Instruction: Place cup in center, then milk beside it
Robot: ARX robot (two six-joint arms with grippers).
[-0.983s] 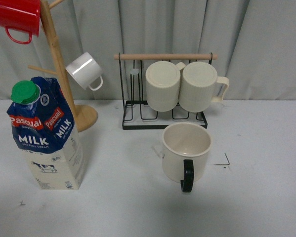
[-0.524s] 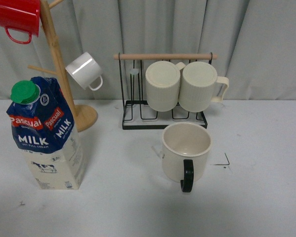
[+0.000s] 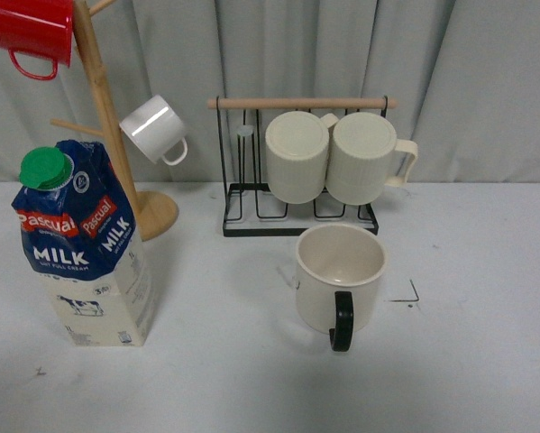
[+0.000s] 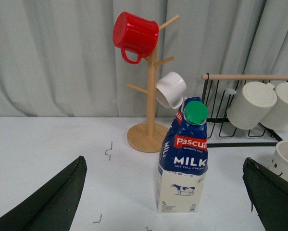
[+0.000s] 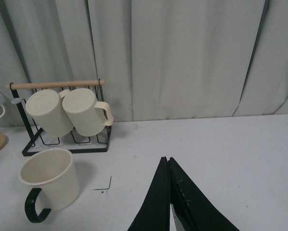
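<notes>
The left gripper [image 4: 163,159] has its two dark fingers [image 4: 57,197] spread wide apart, with nothing between them. The tall blue-and-cream milk carton with a green round cap [image 3: 85,244] stands ahead of it, untouched. The carton is upright near the left edge of the white tabletop [image 3: 233,361], about midway between the far and near edges.

Behind the carton, toward the far left corner, a light wooden mug tree [image 3: 103,108] holds a red metal mug [image 3: 32,32] on a high branch. A small white mug [image 3: 154,129] hangs lower down.

At the middle of the far edge, a black wire rack with a wooden top bar [image 3: 301,162] carries two ribbed cream mugs [image 3: 328,155], which touch each other.

Just in front of the rack, the wide cream-white cup with a black handle [image 3: 340,275] stands upright, mouth up, with its handle facing the near edge. It sits on the marked centre patch of bare tabletop [image 3: 398,287], and one black corner mark [image 3: 412,293] shows just to its right. The cup and the carton are well apart.

The right gripper [image 5: 167,163] hangs over the bare right part of the tabletop. Its dark fingers [image 5: 156,202] meet at the tips, and it is empty.
</notes>
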